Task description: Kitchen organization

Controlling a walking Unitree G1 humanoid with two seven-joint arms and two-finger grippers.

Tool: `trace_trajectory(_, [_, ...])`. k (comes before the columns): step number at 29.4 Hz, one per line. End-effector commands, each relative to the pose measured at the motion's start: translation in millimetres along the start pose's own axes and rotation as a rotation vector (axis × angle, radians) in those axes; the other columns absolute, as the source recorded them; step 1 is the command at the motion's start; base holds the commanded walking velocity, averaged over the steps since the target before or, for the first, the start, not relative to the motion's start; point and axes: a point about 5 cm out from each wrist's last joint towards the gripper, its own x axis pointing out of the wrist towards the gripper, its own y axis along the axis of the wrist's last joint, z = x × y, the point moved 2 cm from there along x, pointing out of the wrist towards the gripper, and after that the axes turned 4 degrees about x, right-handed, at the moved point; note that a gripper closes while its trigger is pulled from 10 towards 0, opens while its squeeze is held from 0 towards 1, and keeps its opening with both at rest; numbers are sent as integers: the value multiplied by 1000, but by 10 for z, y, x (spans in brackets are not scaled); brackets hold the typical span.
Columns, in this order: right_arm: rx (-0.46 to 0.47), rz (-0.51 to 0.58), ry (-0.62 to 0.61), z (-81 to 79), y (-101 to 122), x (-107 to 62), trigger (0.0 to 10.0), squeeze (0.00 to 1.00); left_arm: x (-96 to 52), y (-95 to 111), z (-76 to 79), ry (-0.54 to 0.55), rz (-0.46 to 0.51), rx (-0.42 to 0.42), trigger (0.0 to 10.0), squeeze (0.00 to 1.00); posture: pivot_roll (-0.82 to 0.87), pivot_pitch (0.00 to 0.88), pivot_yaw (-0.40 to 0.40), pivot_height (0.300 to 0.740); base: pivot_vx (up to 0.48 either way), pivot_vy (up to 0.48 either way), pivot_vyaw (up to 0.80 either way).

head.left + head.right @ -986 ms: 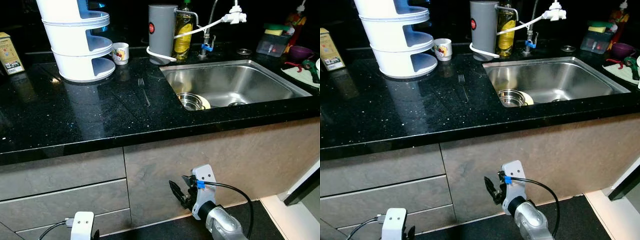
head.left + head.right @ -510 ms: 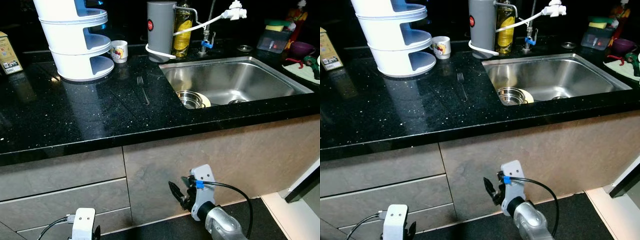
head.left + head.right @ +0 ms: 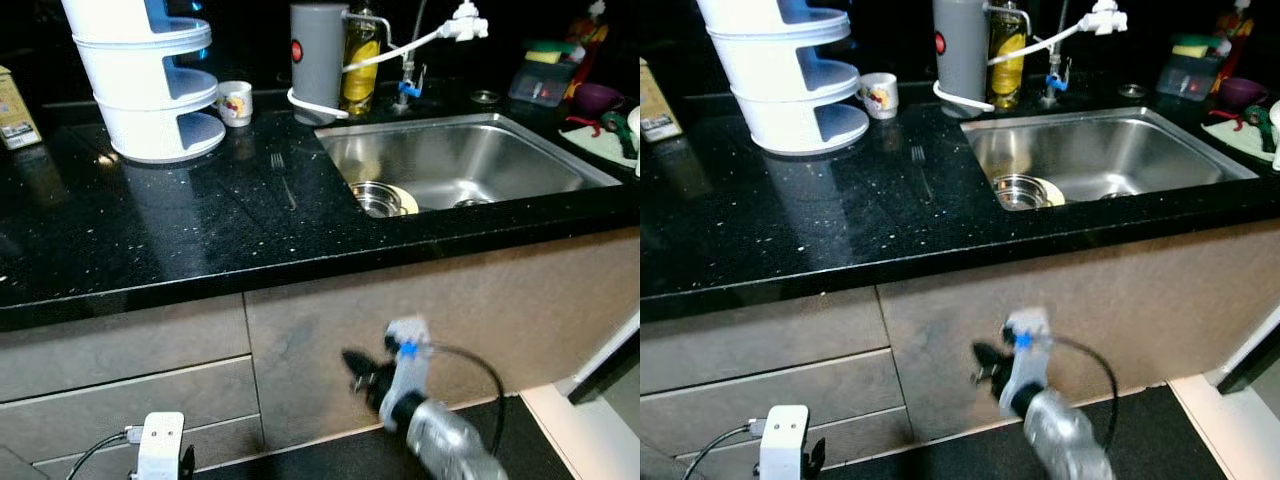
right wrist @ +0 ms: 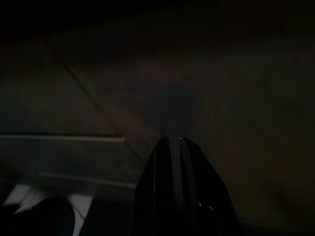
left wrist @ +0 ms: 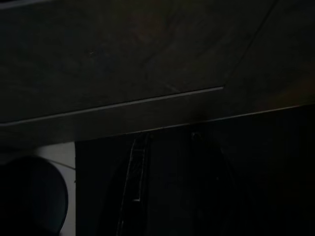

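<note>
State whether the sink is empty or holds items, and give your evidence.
It holds items: a steel bowl sits in the sink at its near left corner, with a pale plate partly showing beside it.

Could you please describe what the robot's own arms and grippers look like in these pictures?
The right arm is silver metal, its wrist bearing a white block with a blue tab and a looping black cable. The right gripper has black fingers. The left arm has a white wrist block with a black cable.

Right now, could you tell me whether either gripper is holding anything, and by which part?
Nothing is held: the right gripper is shut on nothing, low before the cabinet front.
</note>
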Motion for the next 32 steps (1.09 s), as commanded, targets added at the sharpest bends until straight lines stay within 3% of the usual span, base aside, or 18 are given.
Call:
trace_trajectory(1, [81,-28,-27,74,-116,-33,10000,0,-19,-49,-13,5,-23,9,10000,0,-50,186,3,740,0,0,0])
trace_trajectory(6, [89,11,-8,-14,-155,-180,10000,0,-24,-42,7,6,-20,3,10000,0,-50,187,-2,740,0,0,0])
trace_trajectory(14, [-2,41,-72,20,-154,-178,10000,0,-36,-84,15,-13,-44,24,10000,0,-42,191,-1,740,0,0,0])
trace_trajectory(16, [-159,-54,-56,-24,-200,-149,10000,0,-51,-91,12,-18,-44,28,10000,0,-41,198,2,740,0,0,0])
trace_trajectory(19, [-240,-85,-31,-96,-226,-158,10000,0,-57,-84,9,-17,-39,27,10000,0,-39,200,2,740,0,0,0])
trace_trajectory(21, [-247,-77,-13,-150,-269,-182,10000,0,-60,-84,4,-14,-38,24,10000,0,-42,201,2,740,0,0,0])
trace_trajectory(22, [-231,-54,-13,-158,-268,-187,1020,0,-59,-86,2,-14,-39,23,10000,0,-51,202,8,740,0,0,0])
trace_trajectory(23, [-222,-37,-12,-156,-261,-185,0,0,-60,-94,9,-17,-43,23,10000,0,-54,203,10,740,0,0,0])
trace_trajectory(26, [-199,-14,11,-161,-244,-164,0,0,-59,-92,80,-45,-41,38,10000,0,-55,203,10,740,0,0,0])
trace_trajectory(32, [-210,-25,9,-167,-259,-146,0,0,-58,-86,68,-53,-40,60,10000,0,-51,204,12,740,0,0,0])
